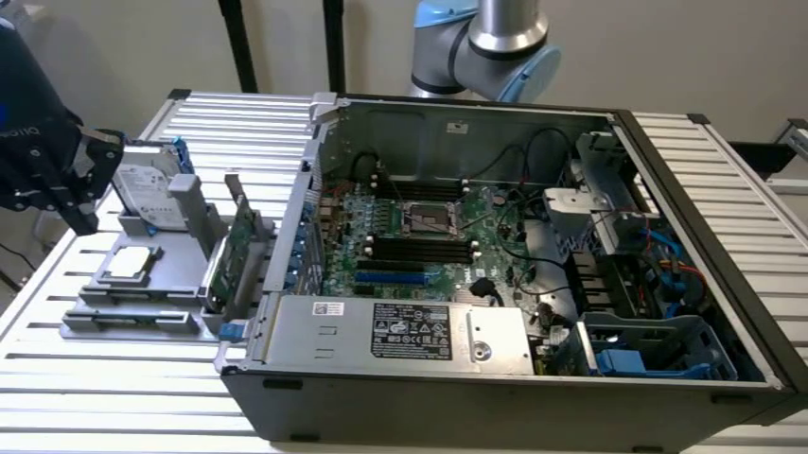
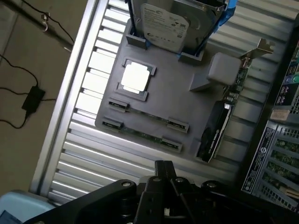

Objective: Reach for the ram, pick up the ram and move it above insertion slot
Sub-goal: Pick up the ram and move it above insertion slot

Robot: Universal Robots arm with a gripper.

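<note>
1. Slatted metal tabletop (image 1: 707,161) carries one open computer case (image 1: 505,388), and one grey holder (image 2: 180,100) just beside it on the exterior view's left.
2. One hard drive (image 2: 170,23) stands upright at the holder's end, and one processor chip (image 2: 136,77) lies flat in its own recess.
3. One expansion card (image 2: 216,133) stands on edge along the holder's side nearest the case.
4. Two sticks stand on edge and parallel in clips: the first ram stick (image 2: 147,115) and the second ram stick (image 2: 139,133), near each other but apart.
5. One claw (image 2: 163,165) hovers over the tabletop at the holder's edge, nearest the second ram stick and touching neither.
6. The claw is clenched.
</note>
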